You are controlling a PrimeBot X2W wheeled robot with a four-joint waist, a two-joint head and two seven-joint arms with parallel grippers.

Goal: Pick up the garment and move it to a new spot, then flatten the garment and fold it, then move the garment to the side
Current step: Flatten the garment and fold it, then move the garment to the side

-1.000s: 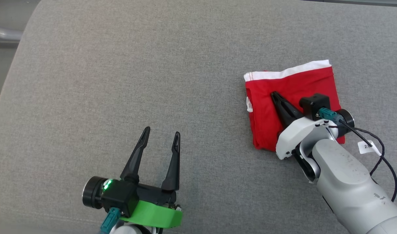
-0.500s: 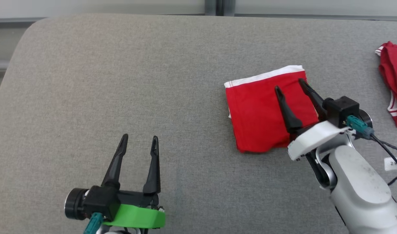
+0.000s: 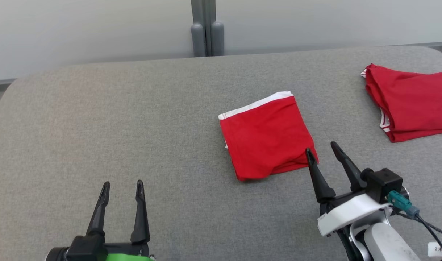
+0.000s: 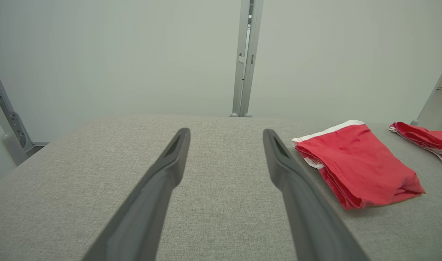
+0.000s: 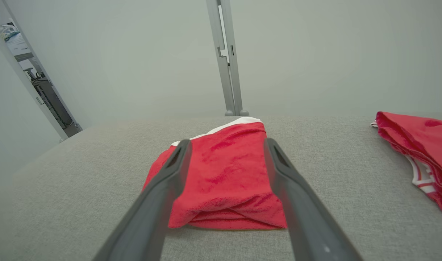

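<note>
A red, white-trimmed cloth [image 3: 413, 105] lies at the grey cushion's [image 3: 116, 127] right edge.

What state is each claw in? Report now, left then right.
Left claw: open, holding nothing.
Right claw: open, holding nothing, tips by the near edge of the folded red garment.

Two red garments [image 3: 266, 139] [image 3: 409, 103] on one grey cushion [image 3: 116, 119]
</note>
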